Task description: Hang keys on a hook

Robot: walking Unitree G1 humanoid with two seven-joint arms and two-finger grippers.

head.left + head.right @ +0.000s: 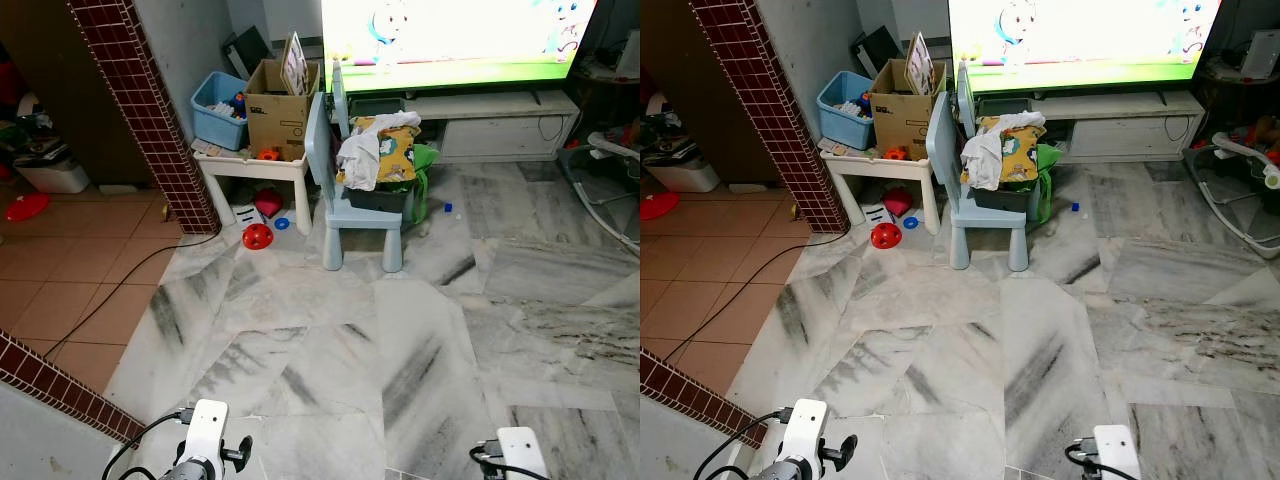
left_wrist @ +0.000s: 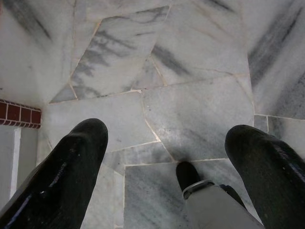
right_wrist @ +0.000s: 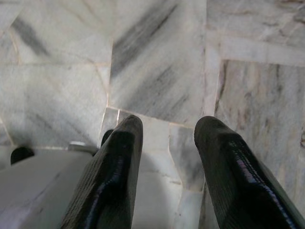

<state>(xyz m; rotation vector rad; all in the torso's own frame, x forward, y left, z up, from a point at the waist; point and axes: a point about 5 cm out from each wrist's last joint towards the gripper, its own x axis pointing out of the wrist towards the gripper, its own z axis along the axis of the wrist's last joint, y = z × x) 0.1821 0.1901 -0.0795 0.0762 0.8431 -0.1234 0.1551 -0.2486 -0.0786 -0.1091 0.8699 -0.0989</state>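
- Marble floor point(image 1: 330, 370) takes up most of what lies before you, and the blue chair point(image 1: 352, 205) stands at its far end; neither keys nor a hook can be made out anywhere, so your first risk is walking off without a target and wasting the search.
- Beyond the chair, the television point(image 1: 455, 35) and its low cabinet point(image 1: 490, 120) block that way; steer wide, because a late turn could knock the chair's heaped cloths point(image 1: 375, 150).
- Left of the chair, the white desk point(image 1: 250, 165) carries a cardboard box point(image 1: 277, 105) and a blue bin point(image 1: 222, 110). Brushing a desk leg could tip them.
- Further left of the chair, a red tiled pillar point(image 1: 150, 110) narrows the passage, and a black cable point(image 1: 110, 295) runs across the floor from its foot: a likely snag for your feet.
- Just left of the chair's legs, a red ball point(image 1: 257, 236) and small toys could roll underfoot.
- Nearest you, well short of the chair, the left arm hangs idle while the right one moves: the left end effector point(image 2: 167, 162) is spread wide and empty, the right end effector point(image 3: 167, 162) parted more narrowly, also holding nothing.
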